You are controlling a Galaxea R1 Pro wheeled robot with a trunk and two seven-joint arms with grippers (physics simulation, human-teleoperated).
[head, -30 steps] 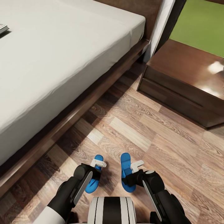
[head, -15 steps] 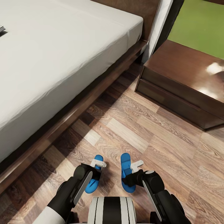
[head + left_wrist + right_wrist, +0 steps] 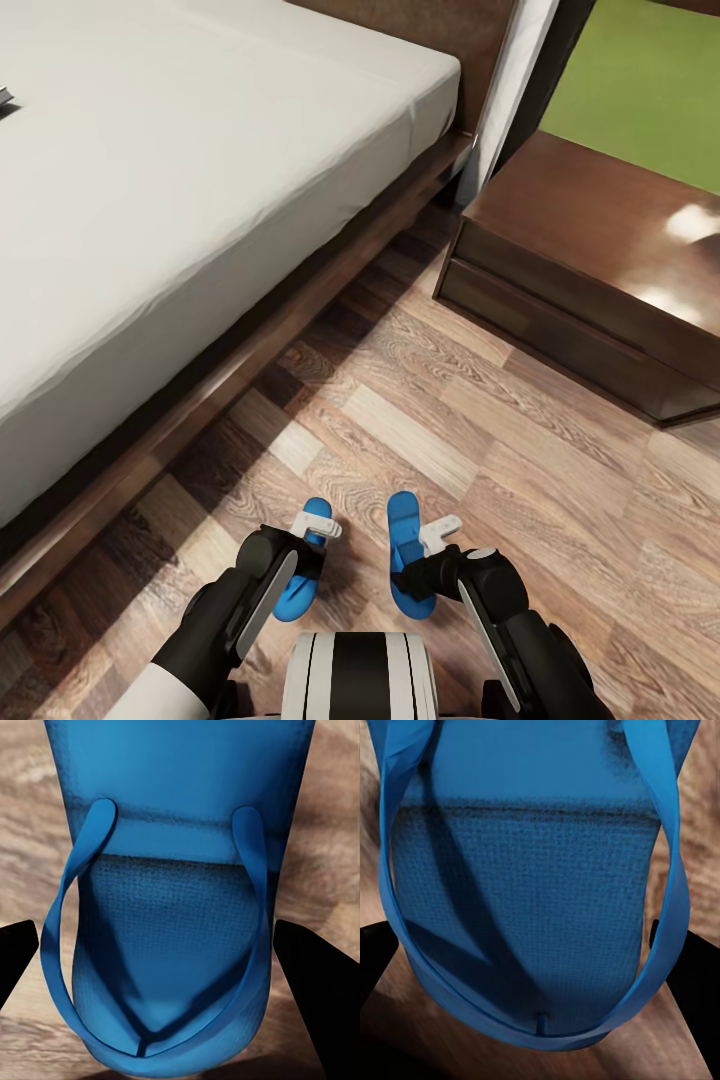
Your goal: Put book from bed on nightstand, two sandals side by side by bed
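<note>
Two bright blue flip-flop sandals (image 3: 405, 560) are held side by side above the brown wood-plank floor (image 3: 480, 440) near the bed (image 3: 150, 200); left gripper (image 3: 176, 967) and right gripper (image 3: 536, 967) hold one each; thin, light, floppy soles, so pinch the edges.

- The floor (image 3: 450, 420) is wood plank in mixed browns, from pale tan to dark walnut, with strong grain.
- A dark shadow band lies on the planks along the low furniture edge at the view's left.
- Bright light patches gleam on the glossy dark wood top at upper right.
- A white upright strip (image 3: 510, 90) stands at the top, between the two pieces of furniture.
- Beyond it, a flat green surface (image 3: 650, 80) fills the upper right corner.
</note>
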